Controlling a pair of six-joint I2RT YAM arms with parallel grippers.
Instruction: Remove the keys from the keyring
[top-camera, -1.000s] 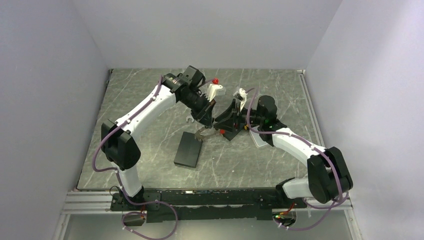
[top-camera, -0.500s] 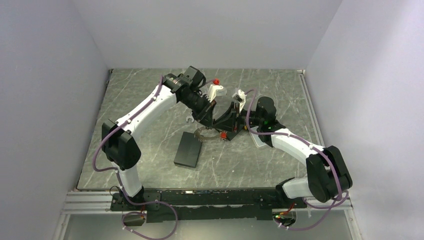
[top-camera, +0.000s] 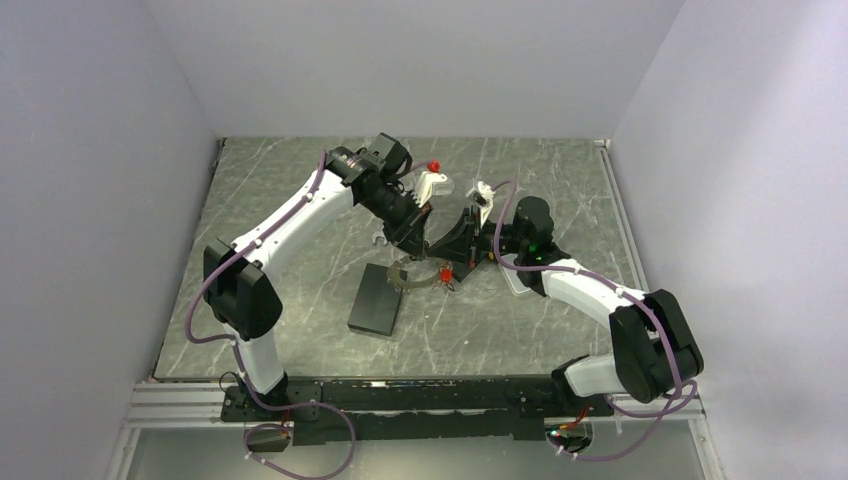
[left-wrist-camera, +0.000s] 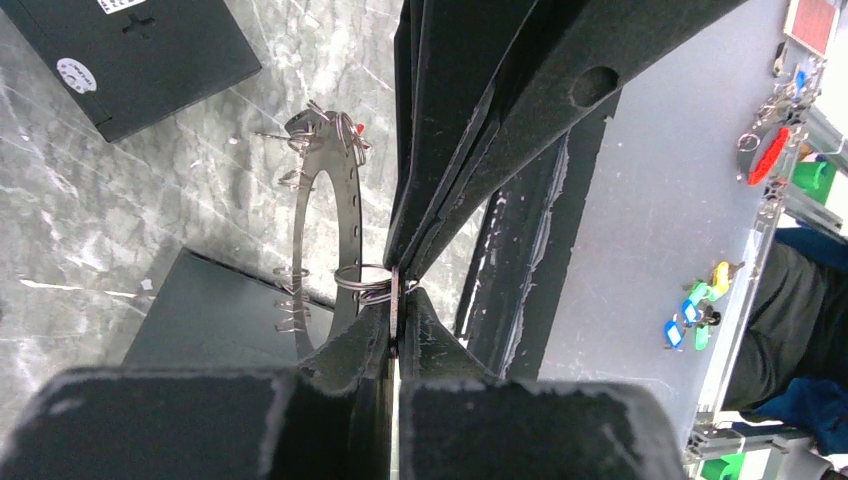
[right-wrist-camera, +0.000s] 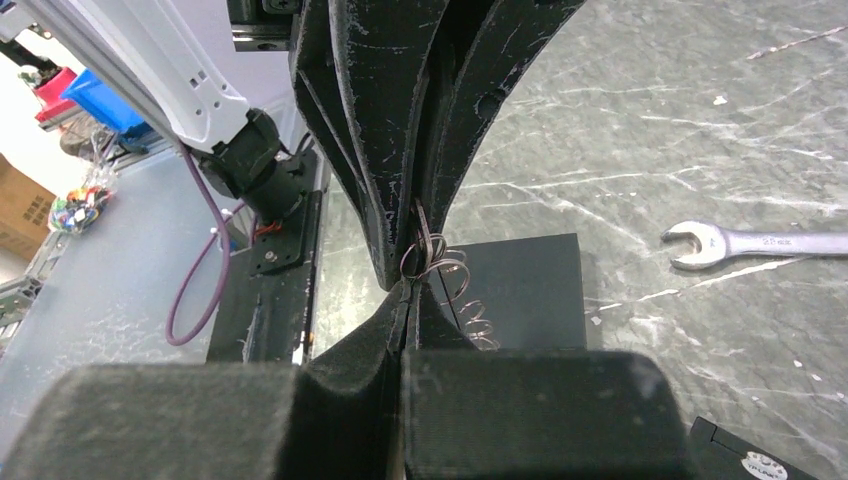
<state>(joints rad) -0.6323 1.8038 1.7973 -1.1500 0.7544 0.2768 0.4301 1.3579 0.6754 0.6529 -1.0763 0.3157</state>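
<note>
The left gripper (left-wrist-camera: 394, 316) and the right gripper (right-wrist-camera: 410, 288) are met tip to tip above the table (top-camera: 300, 190). Each pair of fingers is pressed together with no gap. Between them a thin metal piece is pinched, seen edge-on and taken to be a key (left-wrist-camera: 394, 296). A small split ring (left-wrist-camera: 362, 281) is threaded through it just beside the tips.

From that small ring the keyring (left-wrist-camera: 322, 220) is hung – a broad dark arc with further small wire loops (left-wrist-camera: 288, 305) spaced along its edge and a red piece (left-wrist-camera: 358, 128) at its far end. The lower part of the arc is seen over the black box (top-camera: 376, 298), clear of the grippers. The wrench (right-wrist-camera: 760, 243) is laid flat on the table, well apart from the ring.

Compared with a second ago, more of the keyring's loop is exposed below the grippers in the overhead view, and the red piece is found a little nearer the near edge – the box has not been shifted.
</note>
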